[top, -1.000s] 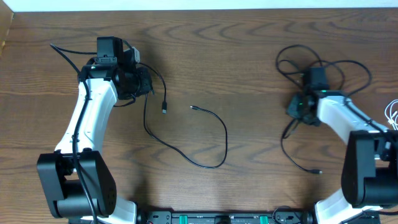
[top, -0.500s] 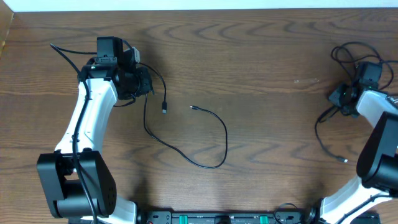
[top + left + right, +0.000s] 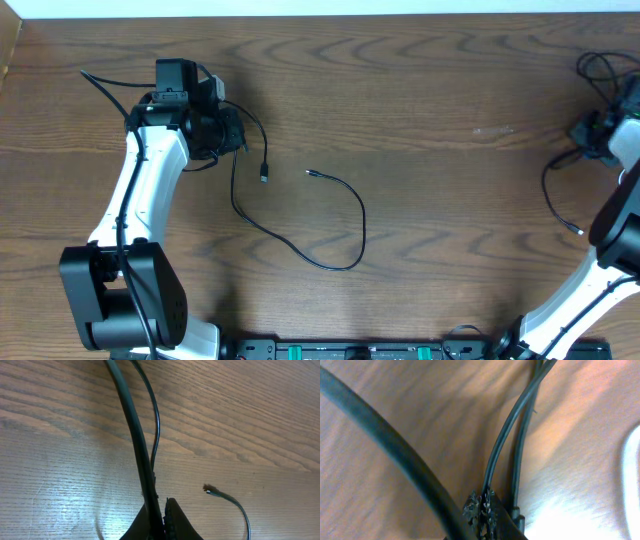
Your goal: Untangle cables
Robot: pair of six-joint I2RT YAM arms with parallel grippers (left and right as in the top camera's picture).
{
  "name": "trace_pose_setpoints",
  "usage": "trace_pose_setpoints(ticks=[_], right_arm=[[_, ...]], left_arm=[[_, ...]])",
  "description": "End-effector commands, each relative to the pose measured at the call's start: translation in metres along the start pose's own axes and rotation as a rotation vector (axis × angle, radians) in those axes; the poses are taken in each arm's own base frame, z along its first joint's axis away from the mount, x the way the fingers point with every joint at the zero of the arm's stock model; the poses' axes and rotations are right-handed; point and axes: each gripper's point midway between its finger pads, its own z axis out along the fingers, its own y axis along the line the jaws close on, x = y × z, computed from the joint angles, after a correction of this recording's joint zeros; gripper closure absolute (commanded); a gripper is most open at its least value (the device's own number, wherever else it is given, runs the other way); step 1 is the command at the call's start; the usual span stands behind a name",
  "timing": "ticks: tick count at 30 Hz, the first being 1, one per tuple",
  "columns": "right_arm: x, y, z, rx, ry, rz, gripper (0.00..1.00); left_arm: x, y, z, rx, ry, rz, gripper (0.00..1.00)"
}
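One black cord (image 3: 362,225) lies in a long open curve at mid-table, its free tip (image 3: 310,173) pointing left. It runs up to my left gripper (image 3: 228,132), which is shut on it; a plug (image 3: 264,173) hangs just below. In the left wrist view the fingertips (image 3: 172,515) pinch that cord (image 3: 141,450), with the free tip (image 3: 207,491) to the right. At the far right edge my right gripper (image 3: 592,130) is shut on a second black cord whose loops (image 3: 598,68) rise above it and whose tail (image 3: 578,231) trails below. The right wrist view shows its jaws closed on a thin black strand (image 3: 507,435).
A thick dark wire (image 3: 385,450) crosses the right wrist view on the left. A blurred white shape (image 3: 631,465) sits at that view's right edge. The table's back edge (image 3: 320,14) runs along the top, and the arm bases (image 3: 350,350) line the front.
My right arm has dragged its bundle of black cord well to the right, up to the table's right edge. The left arm and the mid-table cord have stayed put.
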Motion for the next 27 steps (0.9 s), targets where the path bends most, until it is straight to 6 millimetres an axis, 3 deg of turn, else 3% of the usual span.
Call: trace_pose_setpoints(ticks=[1,7,10,11,12,13,14,16,21,27], right_arm=[[0.004,-0.062,0.021,0.135,0.053,0.024,0.99],[-0.014,-0.113,0.017,0.157,0.061,0.126,0.99],[-0.017,-0.113,0.016,0.082,0.079,0.117,0.99],[-0.017,-0.111,0.016,0.061,0.083,0.107,0.93],[-0.016,-0.110,0.016,0.057,0.086,0.106,0.82],[-0.015,-0.107,0.016,0.055,0.090,0.101,0.48],[-0.014,-0.105,0.016,0.050,0.093,0.098,0.36],[-0.013,-0.091,0.015,0.005,0.102,0.077,0.01],[-0.026,-0.059,0.000,-0.112,0.114,0.061,0.01],[-0.055,-0.033,-0.045,-0.151,0.143,0.031,0.01]], left_arm=[[-0.001,0.000,-0.003,-0.007,-0.010,0.002,0.92],[-0.001,0.000,-0.003,-0.007,-0.010,0.002,0.92],[-0.003,0.000,-0.003,-0.005,-0.018,0.005,0.92],[-0.003,-0.001,-0.003,-0.004,-0.021,0.005,0.92],[-0.005,-0.001,-0.003,-0.003,-0.027,0.007,0.92],[-0.005,-0.001,-0.003,-0.002,-0.029,0.004,0.92],[-0.005,-0.001,-0.003,-0.002,-0.030,0.005,0.92],[-0.005,-0.001,-0.003,-0.002,-0.030,0.005,0.92],[-0.005,-0.001,-0.003,-0.002,-0.030,0.005,0.92],[-0.005,-0.001,-0.003,-0.002,-0.030,0.005,0.92]])
